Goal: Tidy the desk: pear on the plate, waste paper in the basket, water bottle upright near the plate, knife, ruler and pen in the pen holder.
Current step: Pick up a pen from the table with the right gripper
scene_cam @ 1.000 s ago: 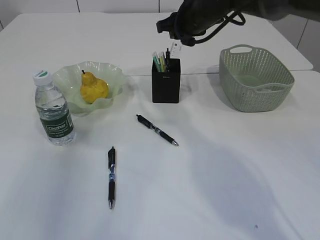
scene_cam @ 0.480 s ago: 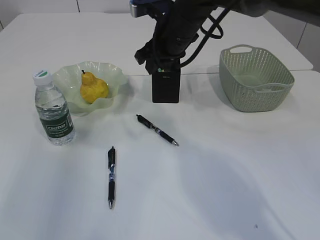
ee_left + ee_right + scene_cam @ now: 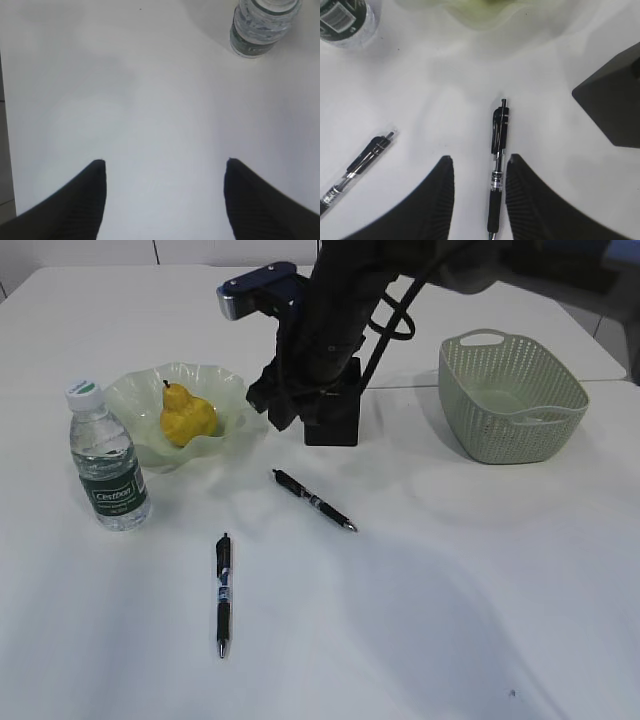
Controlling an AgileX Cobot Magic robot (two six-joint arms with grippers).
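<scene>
A black pen [image 3: 498, 165] is seen lying on the desk [image 3: 445, 90] between the parted, empty right fingers [image 3: 437, 200]; the left fingers [image 3: 92, 195] are spread wide, nothing grasped.

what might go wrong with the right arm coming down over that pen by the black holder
The right gripper is still well above the pen, which lies flat on the desk; the fingertips may scrape the desk or roll the pen aside. The arm hangs close to the pen holder and the plate, so a swing might knock either.
</scene>
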